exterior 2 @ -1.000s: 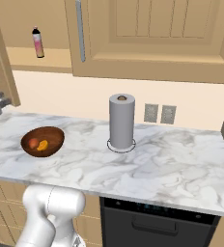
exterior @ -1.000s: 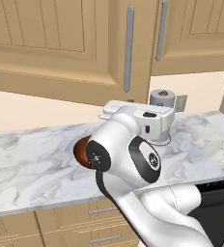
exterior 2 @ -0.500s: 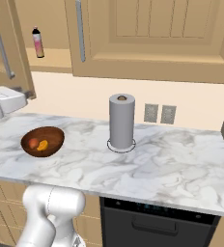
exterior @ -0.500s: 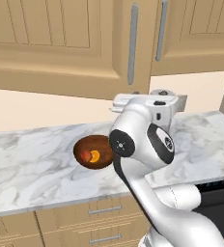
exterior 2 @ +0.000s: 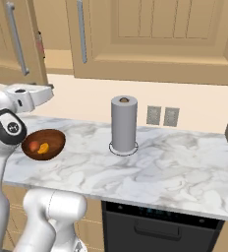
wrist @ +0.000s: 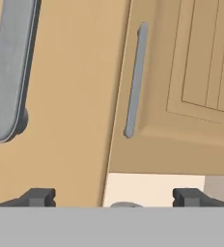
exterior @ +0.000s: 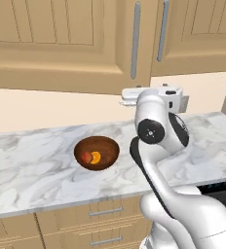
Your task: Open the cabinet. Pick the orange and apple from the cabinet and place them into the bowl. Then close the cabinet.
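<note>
Hiding behind the arm [exterior: 156, 131], the pincer [wrist: 114, 197] faces the cabinet [wrist: 75, 120].

1. All three pictures are rendered, evenly and brightly lit, with no dark corners and no grain.
2. Light falls from above and in front: the cabinet [exterior: 76, 44] fronts are a uniform warm tan, and only thin soft shading lines their panel grooves.
3. The marble countertop [exterior 2: 175, 167] is pale and flat, without hard cast shadows; a faint ring of shade sits under the paper towel roll [exterior 2: 124, 123].
4. The bowl [exterior: 96, 152] shows a mild glossy sheen on its rim.
5. The robot arm [exterior: 156, 131] carries soft highlights, no blown-out glare.
6. In the hand view the near bar handle [wrist: 10, 67] looks large and slightly soft-edged; the far handle [wrist: 135, 79] is crisper.
7. Straight edges stay straight to the borders.
</note>
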